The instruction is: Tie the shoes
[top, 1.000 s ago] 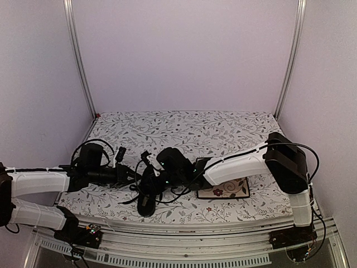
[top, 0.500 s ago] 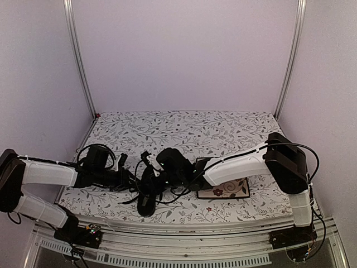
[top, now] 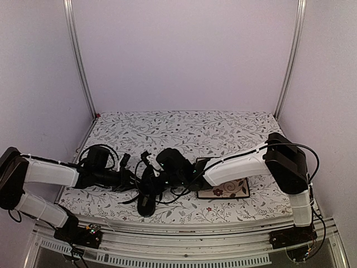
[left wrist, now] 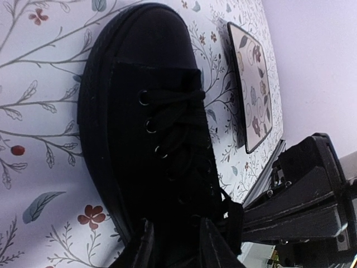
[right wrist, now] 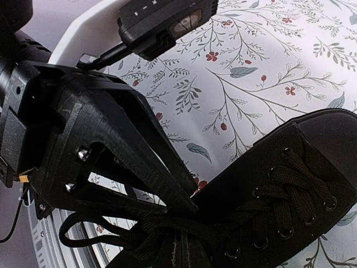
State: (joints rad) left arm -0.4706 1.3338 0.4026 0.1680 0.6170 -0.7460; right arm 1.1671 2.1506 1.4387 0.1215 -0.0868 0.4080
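Left gripper (top: 133, 180) lowered, up against the shoe (top: 146, 204); can't tell its grip. Right gripper (top: 157, 181) is pinched shut at the laces (right wrist: 279, 195), floral plate (top: 223, 191) just beside, table (top: 184, 131) front edge close.

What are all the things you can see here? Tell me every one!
shoe: one, all black, lying on the table between the two hands
laces: thin, black, threaded up the shoe, loose ends bunched near the hands
plate: one, square, cream with a flower pattern, on the table beside the shoe
tablecloth: one, white with leaves and red berries, covering the table
frame posts: two, silver, at the back corners
arms: two, white and black, reaching in from either side
left hand: black, at the shoe; can't tell if it grips anything
right hand: black, shut, at the bunched laces
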